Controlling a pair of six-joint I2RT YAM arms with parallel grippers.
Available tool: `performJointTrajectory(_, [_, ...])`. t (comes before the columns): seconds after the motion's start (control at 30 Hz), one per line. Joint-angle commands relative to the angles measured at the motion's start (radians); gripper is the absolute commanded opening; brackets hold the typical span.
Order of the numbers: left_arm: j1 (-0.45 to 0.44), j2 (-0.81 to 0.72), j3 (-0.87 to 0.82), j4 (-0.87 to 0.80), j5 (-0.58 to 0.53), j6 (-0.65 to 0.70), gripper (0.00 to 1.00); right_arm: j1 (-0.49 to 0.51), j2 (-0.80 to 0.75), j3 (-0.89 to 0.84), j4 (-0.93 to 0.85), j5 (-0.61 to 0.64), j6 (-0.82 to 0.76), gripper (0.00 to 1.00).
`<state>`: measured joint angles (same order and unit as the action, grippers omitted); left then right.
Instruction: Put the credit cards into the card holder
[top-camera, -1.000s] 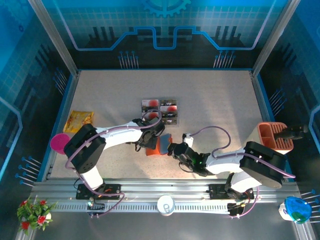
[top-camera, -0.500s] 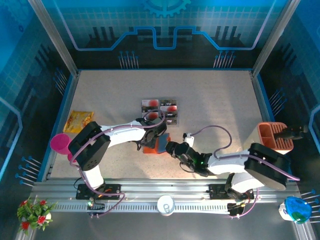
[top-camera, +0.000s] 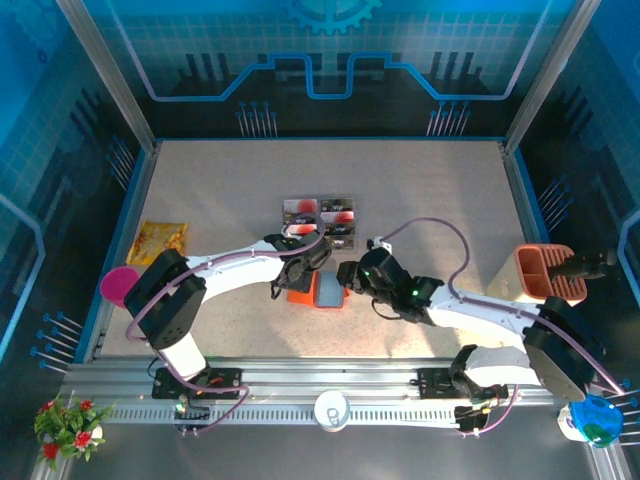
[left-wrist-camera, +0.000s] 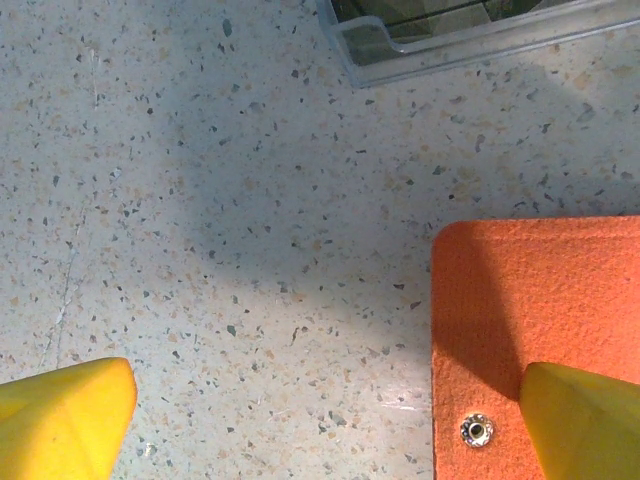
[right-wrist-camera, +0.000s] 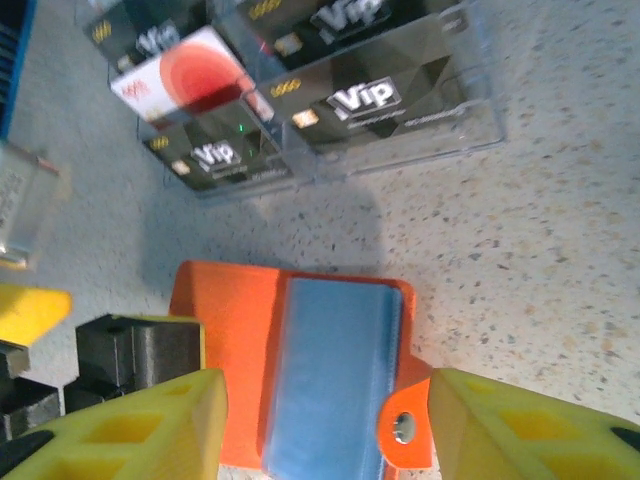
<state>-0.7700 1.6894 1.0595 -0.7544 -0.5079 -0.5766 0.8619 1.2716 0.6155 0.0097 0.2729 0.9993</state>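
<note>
Speckled desk (top-camera: 200, 200) sat inside a blue-walled cell. Right gripper (right-wrist-camera: 325, 425) was spread, pinching nothing, with the card holder (right-wrist-camera: 330, 370) lying flat between its fingers, blue pockets up. Left gripper (left-wrist-camera: 325, 415) was spread wide too, one finger over the holder's orange edge. Credit cards (right-wrist-camera: 330, 90) sat in a clear tray (right-wrist-camera: 470, 130) just beyond both grippers. No card was in the holder yet; task looked barely started.

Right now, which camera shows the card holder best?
The right wrist view: the card holder lies open there, orange cover, grey-blue pocket panel and snap tab all clear. The top external view shows it small and partly covered. The left wrist view catches one orange corner with a snap.
</note>
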Motion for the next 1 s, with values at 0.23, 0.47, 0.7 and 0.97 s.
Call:
performJointTrajectory(0.23, [-0.006, -0.018, -0.015, -0.012, 0.008, -0.016, 0.99, -0.001, 0.133, 0.104, -0.186, -0.034, -0.085, 0.55])
performJointTrajectory(0.47, [-0.007, -0.014, -0.027, -0.004, 0.014, -0.017, 0.99, -0.008, 0.157, 0.104, -0.186, -0.041, -0.103, 0.46])
performJointTrajectory(0.7, [-0.006, -0.012, -0.03, 0.003, 0.022, -0.023, 0.99, -0.017, 0.208, 0.104, -0.179, -0.07, -0.097, 0.3])
performJointTrajectory(0.97, [-0.006, -0.013, -0.051, 0.012, 0.009, -0.026, 0.99, -0.039, 0.188, 0.073, -0.168, -0.063, -0.069, 0.0])
